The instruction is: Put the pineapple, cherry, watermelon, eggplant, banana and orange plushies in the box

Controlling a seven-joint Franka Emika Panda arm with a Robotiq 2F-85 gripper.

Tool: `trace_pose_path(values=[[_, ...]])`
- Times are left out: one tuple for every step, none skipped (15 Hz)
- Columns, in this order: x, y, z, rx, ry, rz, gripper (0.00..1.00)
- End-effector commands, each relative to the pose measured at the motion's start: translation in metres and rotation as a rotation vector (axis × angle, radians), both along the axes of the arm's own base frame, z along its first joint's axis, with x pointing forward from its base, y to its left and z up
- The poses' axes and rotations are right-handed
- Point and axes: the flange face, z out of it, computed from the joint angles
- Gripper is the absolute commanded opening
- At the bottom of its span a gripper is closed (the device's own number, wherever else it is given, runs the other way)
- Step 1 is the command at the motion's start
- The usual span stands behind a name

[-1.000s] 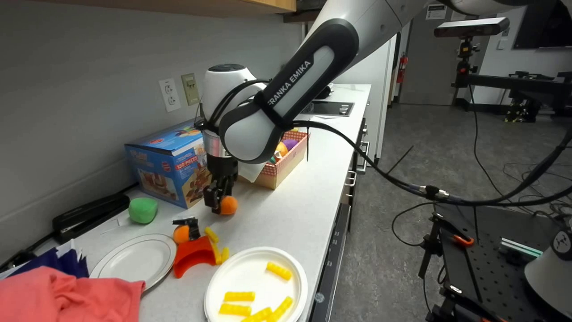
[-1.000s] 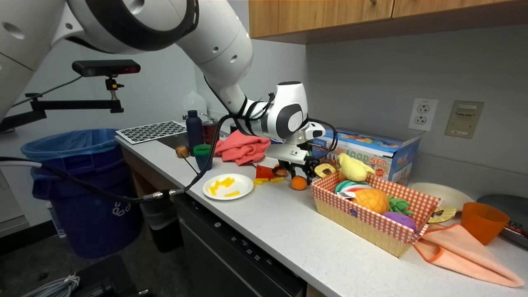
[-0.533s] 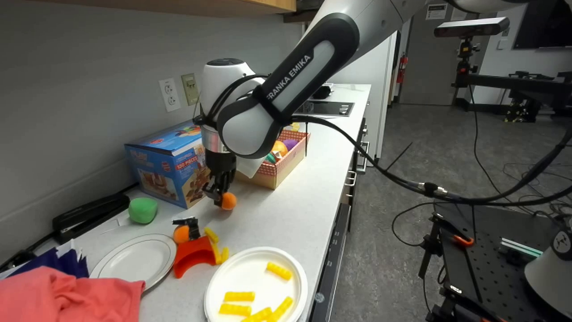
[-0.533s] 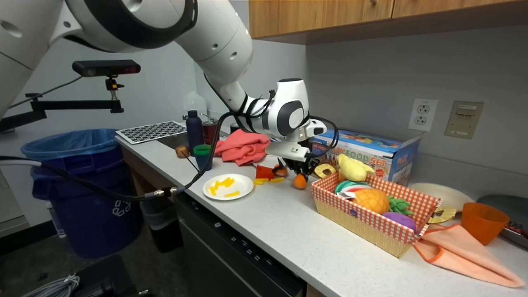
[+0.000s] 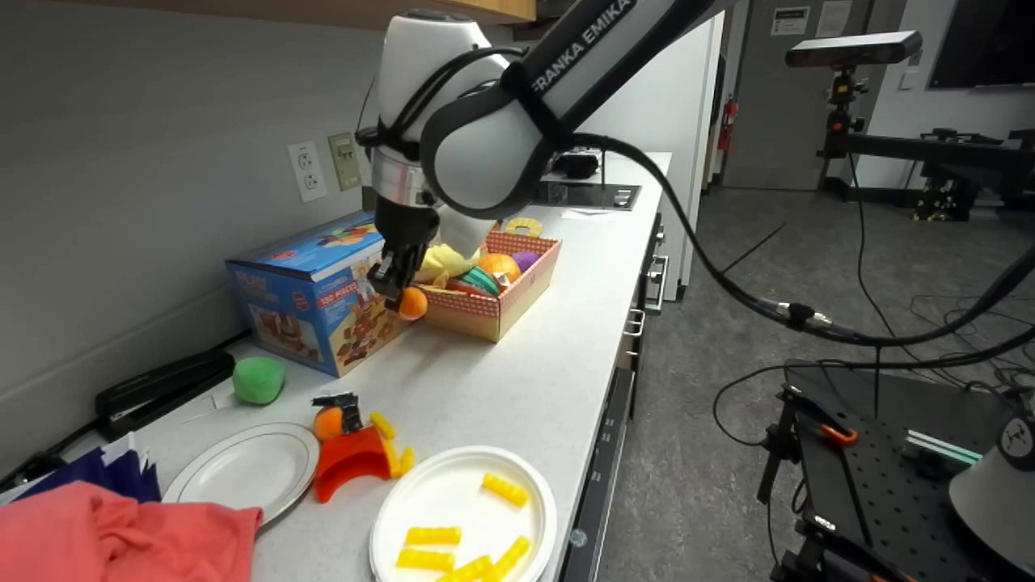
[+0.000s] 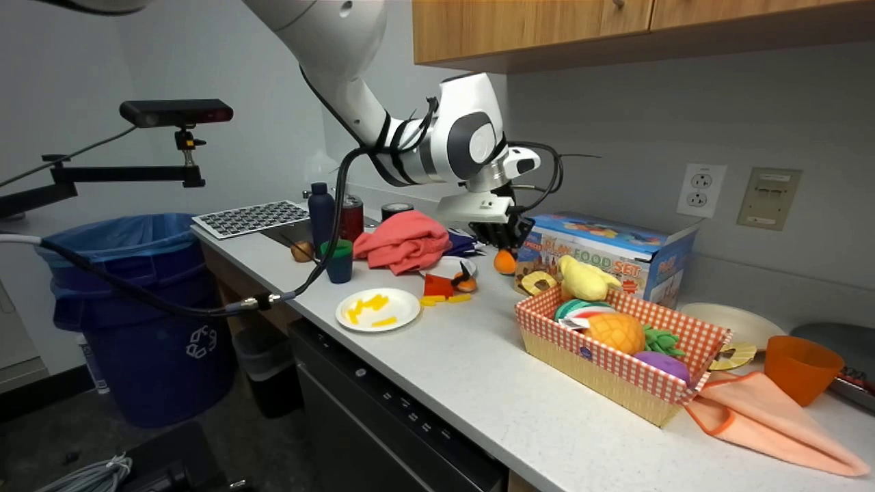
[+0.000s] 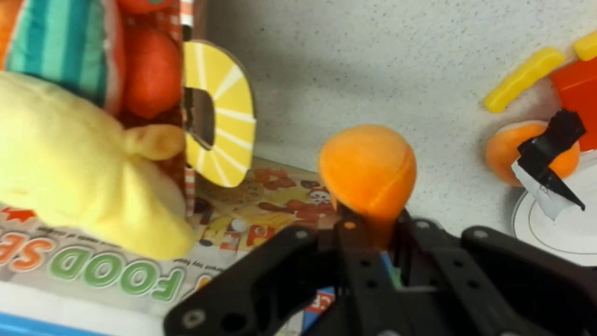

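The orange [image 5: 413, 304] hangs above the counter, pinched at its top by my gripper [image 7: 374, 218]; its plush bulges out below the fingertips in the wrist view. The box [image 6: 588, 362] is a basket with flared red-checkered sides, standing apart from the gripper. Inside it lie the pineapple [image 6: 615, 332], the purple eggplant [image 6: 662, 365] and the striped watermelon [image 7: 58, 42]. The yellow banana [image 6: 586, 278] rests at the end of the box nearest the printed carton. Low beside the watermelon, a round red cherry [image 7: 151, 70] shows in the wrist view.
The blue printed carton [image 5: 303, 295] stands close behind the gripper. A yellow ring slice [image 7: 228, 116] leans at the box's end. On the counter are a green ball [image 5: 259, 380], an orange piece with black tape [image 5: 328, 423], a red holder [image 5: 352, 461] and plates [image 5: 525, 558].
The jaws have closed on the orange, which has left the counter. Gripper and orange have risen to about the height of the box's rim. The things in the box have not moved.
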Motion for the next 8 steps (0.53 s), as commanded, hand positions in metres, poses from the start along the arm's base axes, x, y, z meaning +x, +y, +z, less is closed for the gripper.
trace_pose_path(values=[[-0.038,-0.026,0.031,-0.012,-0.06,-0.071,0.04],[-0.046,-0.037,0.037,-0.018,-0.081,-0.105,0.04],[-0.053,-0.046,0.042,-0.016,-0.097,-0.132,0.04],[-0.06,-0.057,0.046,-0.024,-0.116,-0.165,0.04],[-0.066,-0.067,0.05,-0.031,-0.13,-0.192,0.04],[-0.072,-0.079,0.051,-0.038,-0.141,-0.225,0.04],[-0.076,-0.088,0.052,-0.05,-0.151,-0.257,0.04],[-0.08,-0.096,0.051,-0.063,-0.157,-0.289,0.04]])
